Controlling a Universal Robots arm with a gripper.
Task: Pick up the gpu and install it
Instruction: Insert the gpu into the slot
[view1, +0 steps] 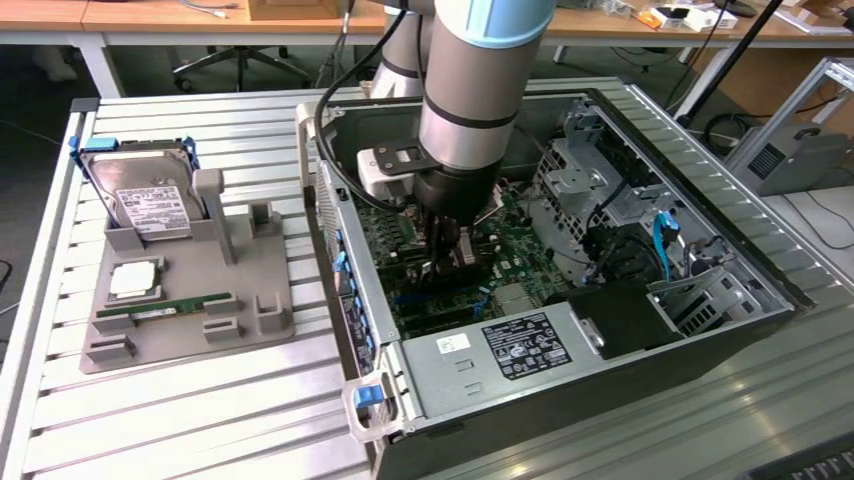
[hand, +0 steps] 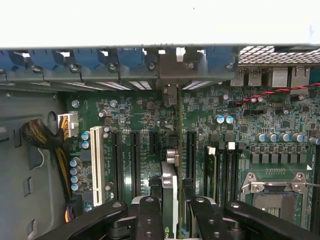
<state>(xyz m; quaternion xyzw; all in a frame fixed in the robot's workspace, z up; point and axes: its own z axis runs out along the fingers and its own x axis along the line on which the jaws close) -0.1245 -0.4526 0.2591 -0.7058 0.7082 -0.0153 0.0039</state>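
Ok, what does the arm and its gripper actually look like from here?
The arm is a thick silver-grey tube with a light blue band at the joint and black rings. A black cable runs down beside it. A white block with a black plate sits at the wrist. The gripper has black linkage fingers with round pivot bolts.

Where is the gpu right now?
The gpu stands on edge between the gripper's jaws, down inside the open computer case over the green motherboard, among its long black slots. In the exterior view that is mid-picture, under the arm.
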